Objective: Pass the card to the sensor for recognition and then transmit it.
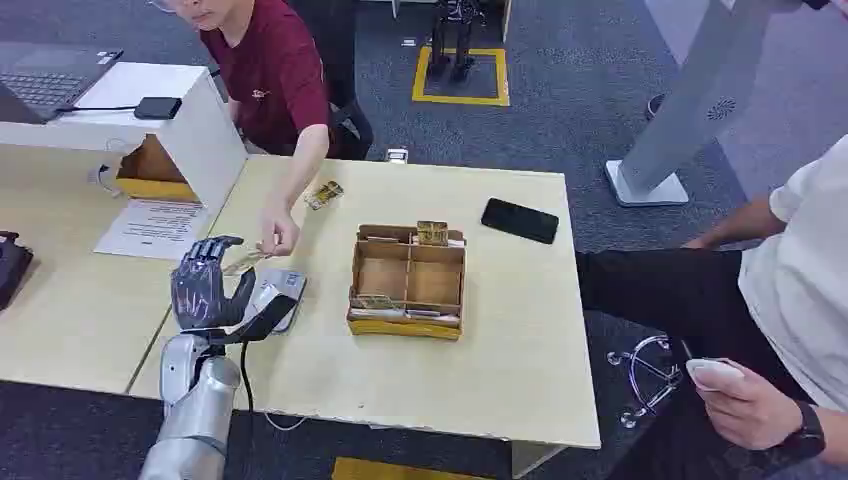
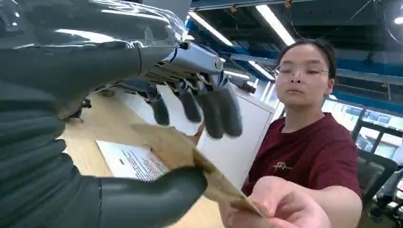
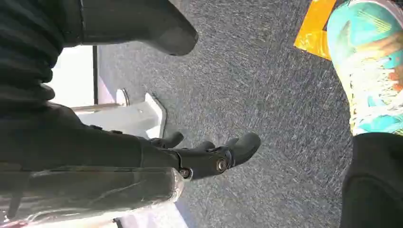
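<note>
The thin tan card (image 2: pixel 190 161) is hard to read from the head view, where it shows as a pale sliver (image 1: pixel 245 262) between the robot's left hand (image 1: pixel 207 285) and the fingers of the person in the dark red shirt (image 1: pixel 275 75). In the left wrist view the person's hand (image 2: pixel 275 206) is blurred and cut off by the frame edge, pinching the card's far end. The left hand's grey thumb lies against the card's near part, while the dark fingers (image 2: pixel 214 111) are spread apart above it without touching; whether the thumb alone truly grips the card cannot be told.

The silver left arm rises from six o'clock, palm upright over the grey flat sensor pad (image 1: pixel 280 290) on the pale wooden table (image 1: pixel 500 350). The brown compartmented cardboard box (image 1: pixel 408 280) sits at three o'clock of the hand, well apart.

The right hand (image 3: pixel 199 154) hangs over grey carpet, fingers loosely curled, holding nothing.
</note>
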